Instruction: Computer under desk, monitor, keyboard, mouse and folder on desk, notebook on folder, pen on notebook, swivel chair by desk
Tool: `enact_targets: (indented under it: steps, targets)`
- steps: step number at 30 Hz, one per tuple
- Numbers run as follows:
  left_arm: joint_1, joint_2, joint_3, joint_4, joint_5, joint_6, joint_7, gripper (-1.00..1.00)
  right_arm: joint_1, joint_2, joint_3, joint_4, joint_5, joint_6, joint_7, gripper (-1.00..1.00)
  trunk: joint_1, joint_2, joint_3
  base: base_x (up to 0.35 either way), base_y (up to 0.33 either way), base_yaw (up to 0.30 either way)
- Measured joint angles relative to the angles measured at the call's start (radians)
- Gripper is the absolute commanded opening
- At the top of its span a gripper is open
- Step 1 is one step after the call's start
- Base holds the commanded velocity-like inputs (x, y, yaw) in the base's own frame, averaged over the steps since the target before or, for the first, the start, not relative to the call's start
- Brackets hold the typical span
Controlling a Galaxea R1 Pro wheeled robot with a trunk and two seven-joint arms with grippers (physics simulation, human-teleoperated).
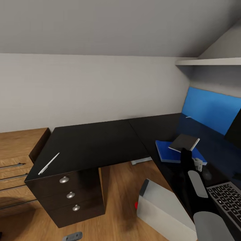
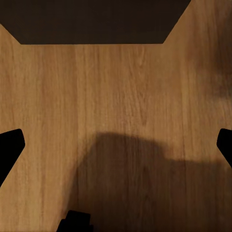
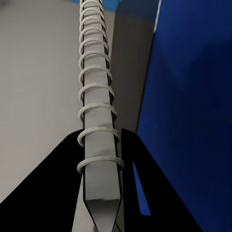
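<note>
On the black desk [image 1: 93, 140], the blue folder [image 1: 165, 152] lies on the right wing. The grey notebook [image 1: 184, 142] is tilted just over it, and my right gripper [image 1: 188, 152] is shut on its spiral edge. The right wrist view shows the notebook's spiral spine [image 3: 96, 106] clamped in the right gripper [image 3: 99, 142], with the folder [image 3: 193, 121] behind. The white pen [image 1: 48, 163] lies near the desk's left end. The keyboard [image 1: 227, 197] and an edge of the monitor [image 1: 235, 132] are at the right. The computer [image 1: 164, 209] stands on the floor by the desk. My left gripper [image 2: 116, 145] hangs open over the wood floor.
A black three-drawer unit [image 1: 72, 195] sits under the desk's left end, and a wooden drawer chest [image 1: 16, 147] stands further left. A blue panel [image 1: 212, 108] lines the right wall below a white shelf [image 1: 211, 61]. A small grey object [image 1: 73, 236] lies on the floor.
</note>
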Motion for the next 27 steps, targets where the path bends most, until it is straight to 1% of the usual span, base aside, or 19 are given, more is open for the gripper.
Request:
enact_targets:
  steps: [2, 3, 16, 22, 27]
  targets:
    - [0.0, 0.0, 0.0, 0.0, 0.0, 0.0, 0.0, 1.0, 0.0, 0.0, 0.0, 0.0, 0.0, 0.0, -0.006, -1.0, 0.0, 0.0, 0.0, 0.0, 0.0, 0.0]
    - [0.0, 0.0, 0.0, 0.0, 0.0, 0.0, 0.0, 1.0, 0.0, 0.0, 0.0, 0.0, 0.0, 0.0, -0.01, 1.0, 0.0, 0.0, 0.0, 0.0, 0.0, 0.0]
    - [0.0, 0.0, -0.001, 0.0, 0.0, 0.0, 0.0, 1.0, 0.0, -0.001, 0.0, 0.0, 0.0, 0.0, -0.014, 1.0, 0.0, 0.0, 0.0, -0.004, 0.0, 0.0]
    - [0.0, 0.0, -0.001, 0.0, 0.0, 0.0, 0.0, 1.0, 0.0, 0.0, 0.0, 0.001, 0.0, 0.0, -0.014, 1.0, 0.0, 0.0, 0.0, -0.194, 0.0, 0.0]
    - [0.0, -0.002, -0.006, 0.0, 0.0, 0.0, -0.001, 1.0, 0.0, -0.001, 0.0, 0.001, 0.0, -0.001, -0.013, 1.0, 0.0, 0.0, 0.0, -0.066, 0.0, 0.0]
